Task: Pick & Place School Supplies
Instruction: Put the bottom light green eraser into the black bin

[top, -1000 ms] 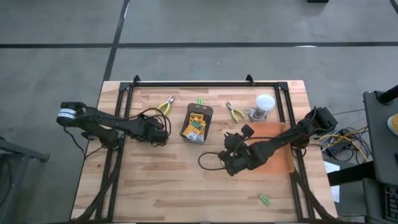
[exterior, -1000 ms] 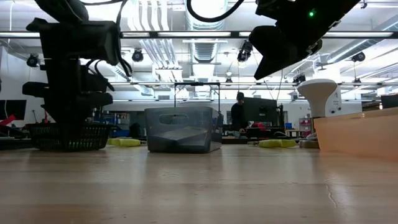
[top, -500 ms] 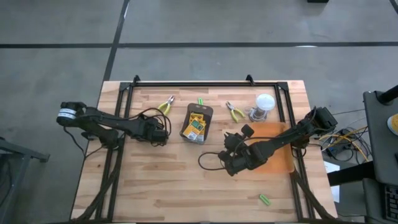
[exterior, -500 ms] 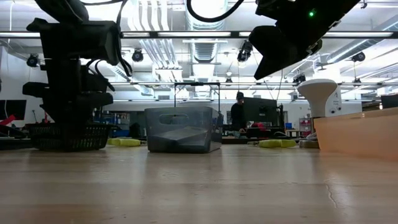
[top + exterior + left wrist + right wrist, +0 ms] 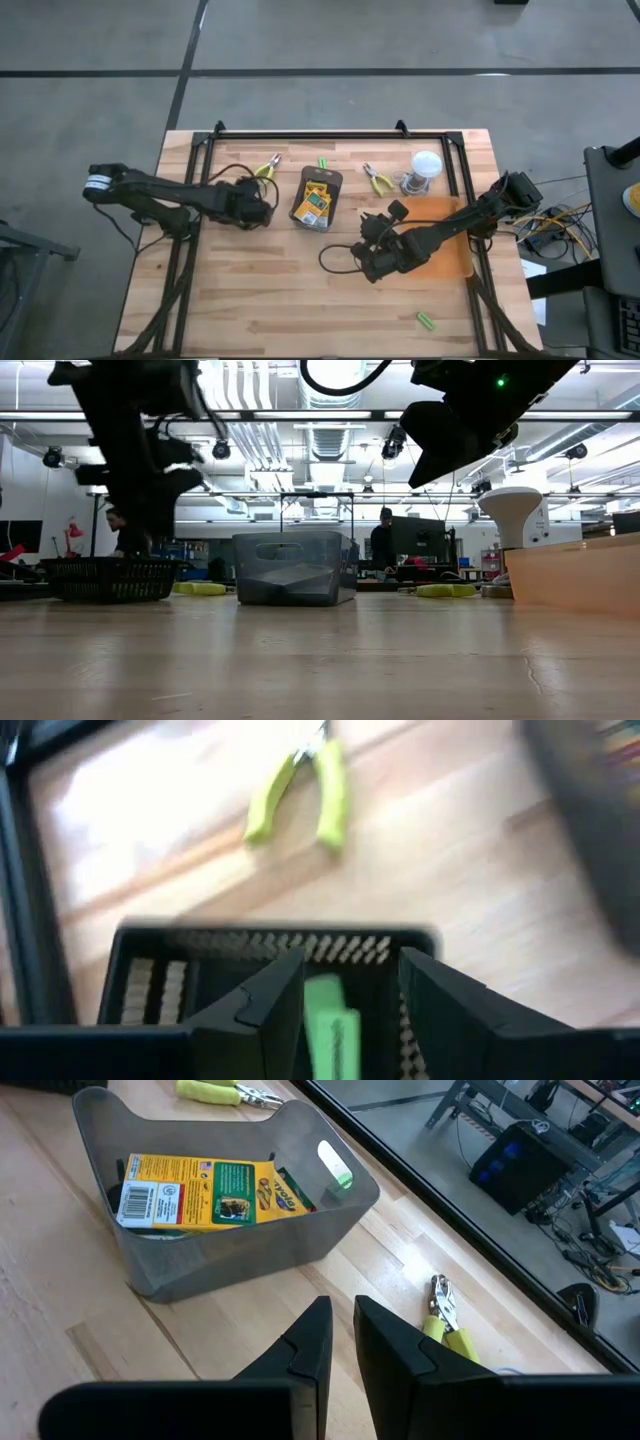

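Note:
The dark grey tray (image 5: 315,197) holds the yellow-and-green crayon boxes (image 5: 205,1188). One green stick (image 5: 323,162) lies on the table behind the tray, and another (image 5: 427,320) lies near the near edge. Two pliers (image 5: 267,168) (image 5: 378,180) lie flat on either side of the tray. My left gripper (image 5: 350,995) hangs open above a black mesh basket (image 5: 270,955). A green stick (image 5: 330,1030) lies in that basket, below the gap between the fingers. My right gripper (image 5: 343,1315) is shut and empty, over the table near the tray's right side.
A white lamp with a round head (image 5: 423,168) stands right of the right-hand pliers. An orange box (image 5: 450,245) sits under the right arm. A black frame (image 5: 330,135) runs along the table's far and side edges. Bare wood lies along the near edge.
My left gripper has risen out of the black basket and drifted slightly toward the far edge; in the low view it now hangs above the basket instead of down in it. The right arm and all objects have stayed still.

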Motion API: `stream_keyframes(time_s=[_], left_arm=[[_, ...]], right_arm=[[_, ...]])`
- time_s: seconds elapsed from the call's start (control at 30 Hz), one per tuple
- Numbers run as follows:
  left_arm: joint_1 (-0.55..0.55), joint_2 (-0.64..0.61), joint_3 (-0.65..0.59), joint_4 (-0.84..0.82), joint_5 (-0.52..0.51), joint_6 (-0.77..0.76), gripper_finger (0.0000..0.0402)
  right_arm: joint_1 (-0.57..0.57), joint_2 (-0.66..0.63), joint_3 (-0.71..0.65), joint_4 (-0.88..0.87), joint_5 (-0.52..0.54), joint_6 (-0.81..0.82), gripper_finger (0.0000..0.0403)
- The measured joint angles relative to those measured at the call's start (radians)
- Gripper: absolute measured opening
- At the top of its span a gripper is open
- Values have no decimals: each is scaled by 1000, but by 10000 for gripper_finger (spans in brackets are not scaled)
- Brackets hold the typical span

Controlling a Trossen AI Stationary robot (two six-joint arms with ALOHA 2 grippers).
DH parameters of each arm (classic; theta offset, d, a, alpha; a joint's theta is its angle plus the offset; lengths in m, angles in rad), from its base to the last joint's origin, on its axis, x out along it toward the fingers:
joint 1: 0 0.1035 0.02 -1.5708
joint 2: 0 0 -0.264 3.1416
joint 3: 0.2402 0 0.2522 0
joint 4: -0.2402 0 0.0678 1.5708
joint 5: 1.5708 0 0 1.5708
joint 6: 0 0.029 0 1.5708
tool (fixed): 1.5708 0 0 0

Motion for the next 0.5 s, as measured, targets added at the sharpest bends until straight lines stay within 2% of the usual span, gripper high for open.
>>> stream_keyframes(time_s=[0.33,0.5], left_arm=[[-19,-7,52,329,-36,436,170],[-51,-7,54,504,11,626,170]], right_arm=[[0,0,0,0,0,0,43],[0,0,0,0,0,0,43]])
